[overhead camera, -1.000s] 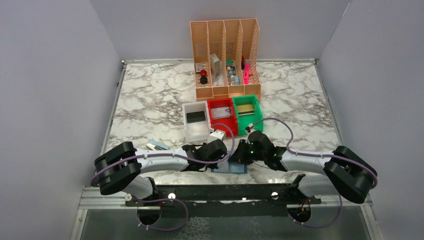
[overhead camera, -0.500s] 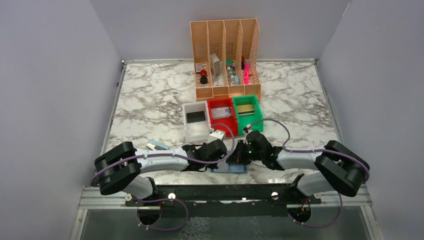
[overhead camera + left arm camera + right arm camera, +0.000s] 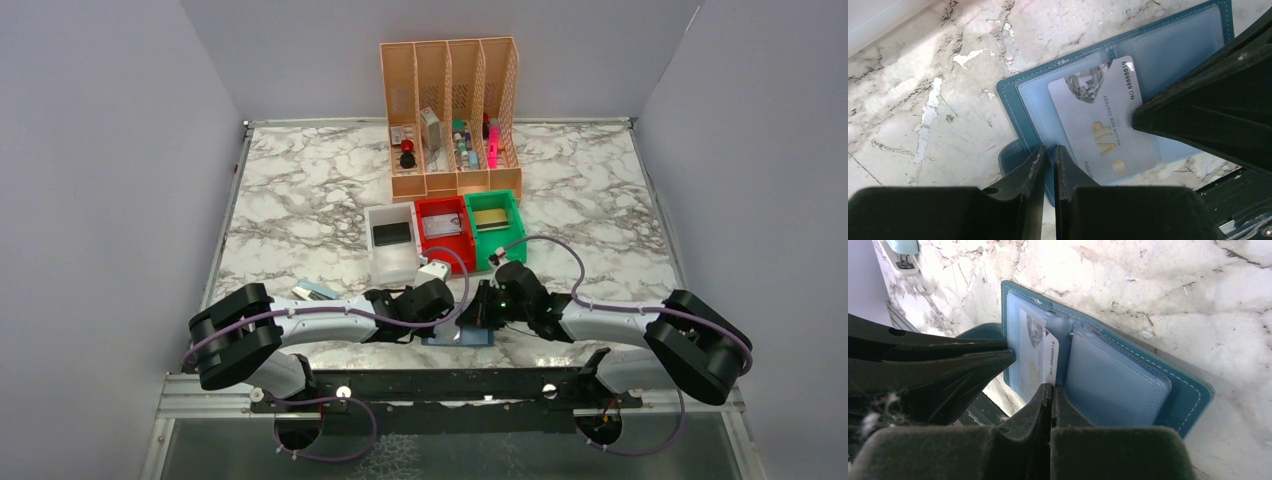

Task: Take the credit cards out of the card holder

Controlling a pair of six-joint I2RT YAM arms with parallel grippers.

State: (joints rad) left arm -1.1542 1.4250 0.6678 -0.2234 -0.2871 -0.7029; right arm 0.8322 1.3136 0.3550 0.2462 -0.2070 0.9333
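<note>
Right wrist: right gripper [image 3: 1050,389] pinches glossy silvery card [image 3: 1030,360] in stitched teal card holder [image 3: 1189,395].

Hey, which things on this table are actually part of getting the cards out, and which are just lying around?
In the job: teal card holder, silver VIP card, left pincer, right pincer.
Lying about: white bin, red bin, green bin, peach file organizer, light blue stapler.

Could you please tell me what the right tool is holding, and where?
The silvery card, pinched at its numbered edge, lying in the open card holder.
</note>
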